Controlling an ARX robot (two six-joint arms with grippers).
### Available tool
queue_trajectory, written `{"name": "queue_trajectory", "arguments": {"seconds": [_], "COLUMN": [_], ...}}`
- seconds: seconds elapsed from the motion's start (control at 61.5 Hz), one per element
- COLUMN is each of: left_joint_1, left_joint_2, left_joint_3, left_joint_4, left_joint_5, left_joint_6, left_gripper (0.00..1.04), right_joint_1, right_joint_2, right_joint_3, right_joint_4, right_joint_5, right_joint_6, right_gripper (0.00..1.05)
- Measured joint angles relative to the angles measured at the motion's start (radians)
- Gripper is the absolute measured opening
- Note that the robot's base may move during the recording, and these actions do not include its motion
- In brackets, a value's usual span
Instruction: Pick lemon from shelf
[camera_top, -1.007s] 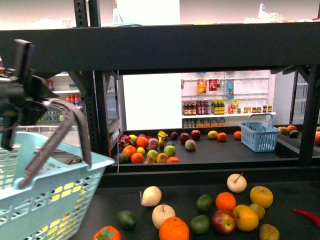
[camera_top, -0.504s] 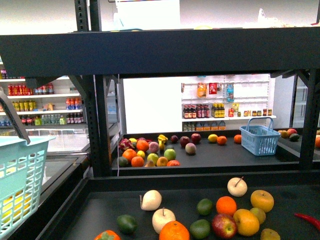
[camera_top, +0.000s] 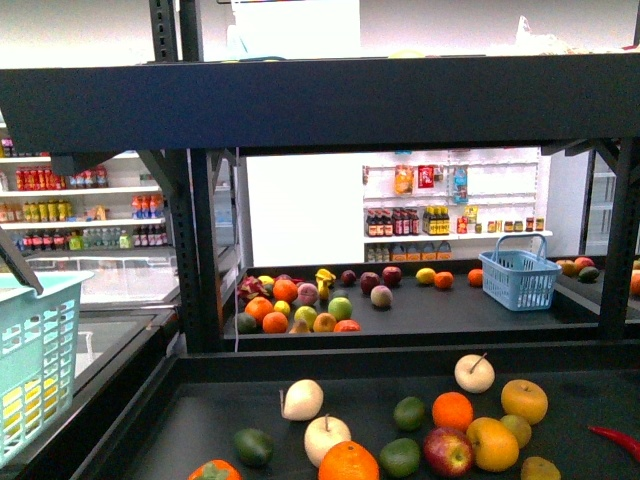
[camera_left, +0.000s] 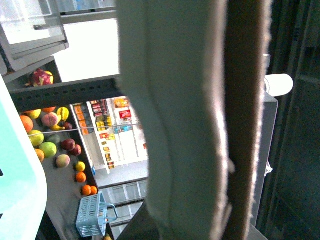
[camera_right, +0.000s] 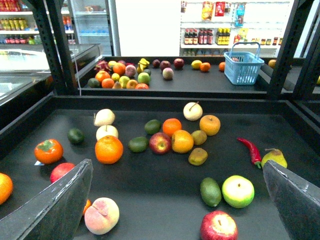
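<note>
The right gripper (camera_right: 176, 165) hangs wide open over the near tray of the black metal-framed shelf (camera_top: 320, 100), while the small bright yellow fruit (camera_top: 425, 271) on the far tray may be the lemon, and the left gripper holds the teal basket's grey handle.

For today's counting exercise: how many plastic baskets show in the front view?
2. A blue basket stands on the far tray, right side; a teal basket sits at the left edge, partly cut off. Others may be hidden.
</note>
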Motion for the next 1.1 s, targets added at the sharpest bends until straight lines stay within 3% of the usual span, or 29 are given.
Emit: {"name": "queue_trajectory", "arguments": {"seconds": [0.569,1.056,1.105], "left_joint_1": [0.034,0.082,0.085], "left_joint_2": [0.128,0.022,0.016], "left_joint_3": [0.017,-0.219,-0.220], "left_joint_4": [0.161,0.256,0.243], "left_joint_5": [0.025,0.050,0.060], "left_joint_6": [-0.042,-0.043,-0.011], "left_gripper": [0.07,0.07,0.16], "right_joint_1": [0.000,0.000,0.000], "right_joint_2": [0.000,0.000,0.000], "right_joint_3": [0.000,0.000,0.000], "right_joint_4": [0.000,0.000,0.000], "right_joint_5": [0.000,0.000,0.000], "right_joint_6": [0.000,0.000,0.000], "right_gripper": [1.02,1.02,1.02]}}
